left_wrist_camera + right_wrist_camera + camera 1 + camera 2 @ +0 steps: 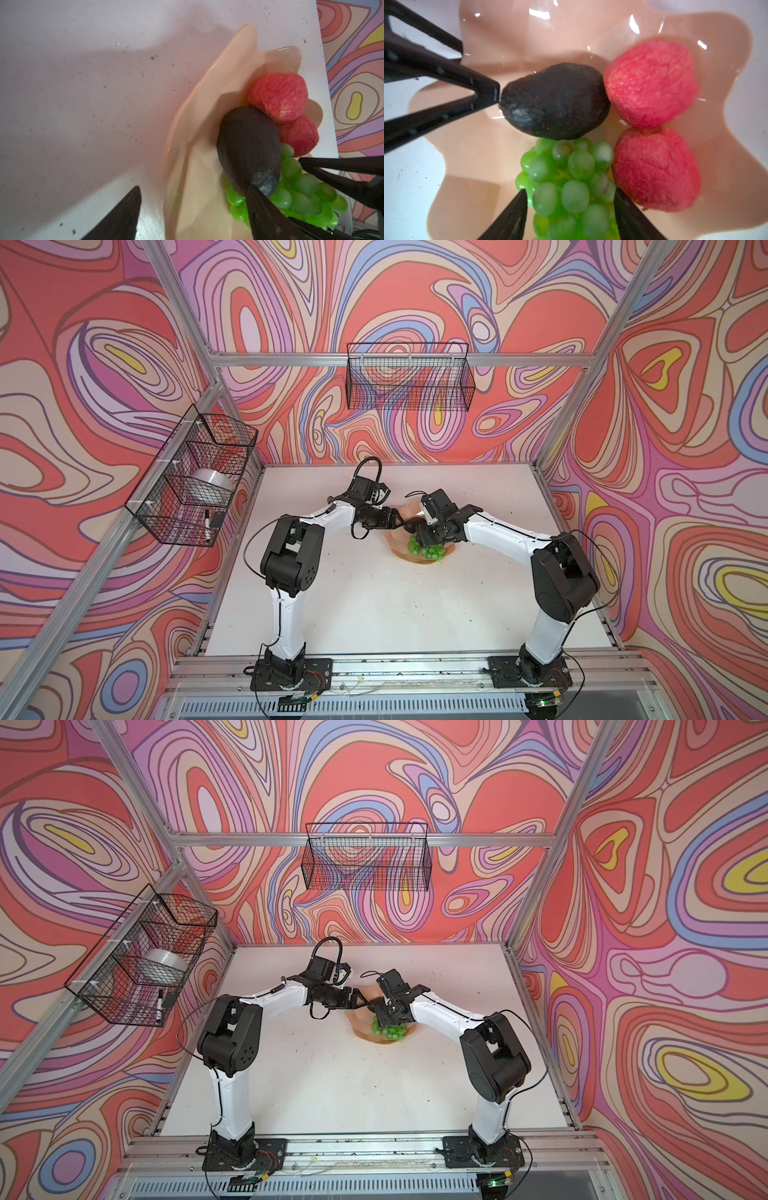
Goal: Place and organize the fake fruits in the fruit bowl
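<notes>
all four fruits sit inside the fruit bowl (512,37), so what's left is tidy-up and a clean exit
clock is on the bowl as seen in a top view, 12 = back wall
- avocado (556,101) near centre, narrow end toward 9, resting partly on the grapes (571,172) at 6
- far apple (650,83) ~2, near apple (656,168) ~4, touching each other; far one is against the avocado, near one against the grapes; both hidden under the right arm in both top views

left gripper (194,188): in from 9, jaws spread wide, gripping nothing; one fingertip (494,95) is at the avocado's narrow end, touching or just shy
right gripper (570,190): over 6, jaws part-spread either side of the grapes; can't tell if it pinches them or is let go

how I'd run it:
- left: back straight out toward 9 and up, no sideways sweep; avocado looks perched and will likely roll if nudged
- right: get both fingers clear of the bunch, then lift vertically; a soft lumpy cluster can snag and get dragged out
- one arm at a time, they're crowded over the bowl
- bowl looks glossy and light; stay off the rim or it may skid on the table (374,605)
</notes>
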